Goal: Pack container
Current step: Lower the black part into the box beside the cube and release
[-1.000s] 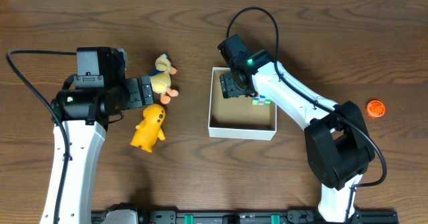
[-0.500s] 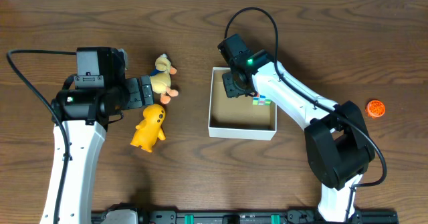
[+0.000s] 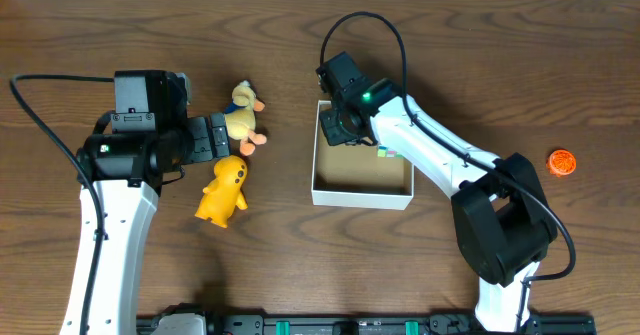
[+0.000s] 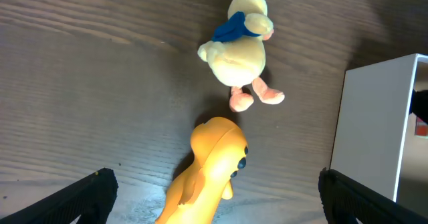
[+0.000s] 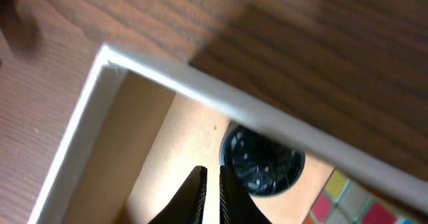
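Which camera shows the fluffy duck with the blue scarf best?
The left wrist view: the plush duck lies whole and large there, scarf and feet clear. Overhead shows it whole but small. The right wrist view misses it.

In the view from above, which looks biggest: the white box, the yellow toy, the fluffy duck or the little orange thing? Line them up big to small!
Biggest: white box.
Next: yellow toy and fluffy duck. They look nearly alike, so I won't rank those two.
Smallest: orange thing.
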Robot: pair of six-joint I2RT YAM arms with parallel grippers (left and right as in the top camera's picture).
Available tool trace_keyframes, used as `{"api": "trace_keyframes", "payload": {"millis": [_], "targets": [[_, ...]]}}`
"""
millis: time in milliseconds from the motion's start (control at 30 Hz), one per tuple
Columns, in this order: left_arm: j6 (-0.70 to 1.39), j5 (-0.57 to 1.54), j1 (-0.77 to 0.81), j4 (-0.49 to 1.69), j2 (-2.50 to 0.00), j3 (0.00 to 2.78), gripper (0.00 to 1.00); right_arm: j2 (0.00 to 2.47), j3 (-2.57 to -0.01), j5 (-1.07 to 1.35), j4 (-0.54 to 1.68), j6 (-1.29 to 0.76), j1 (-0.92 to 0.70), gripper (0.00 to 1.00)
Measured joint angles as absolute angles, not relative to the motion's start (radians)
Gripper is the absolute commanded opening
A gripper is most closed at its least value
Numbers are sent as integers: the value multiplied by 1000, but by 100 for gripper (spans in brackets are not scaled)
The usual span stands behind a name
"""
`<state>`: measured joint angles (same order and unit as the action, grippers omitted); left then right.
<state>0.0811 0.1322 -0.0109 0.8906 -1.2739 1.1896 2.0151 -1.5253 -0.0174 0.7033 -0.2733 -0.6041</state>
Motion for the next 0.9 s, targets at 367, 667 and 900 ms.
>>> {"api": "trace_keyframes", "payload": {"millis": [367,667,900], "targets": [[81,132,-11,891,-1274,1190,98,2089,-1525,-14,696,-268,-604,5],[81,132,-11,891,-1274,1190,98,2113,-1525,-12,698,-271,-604,9],[81,132,-11,891,-1274,1190,98,2113,-1525,-15,704,-274,-604,10]]}}
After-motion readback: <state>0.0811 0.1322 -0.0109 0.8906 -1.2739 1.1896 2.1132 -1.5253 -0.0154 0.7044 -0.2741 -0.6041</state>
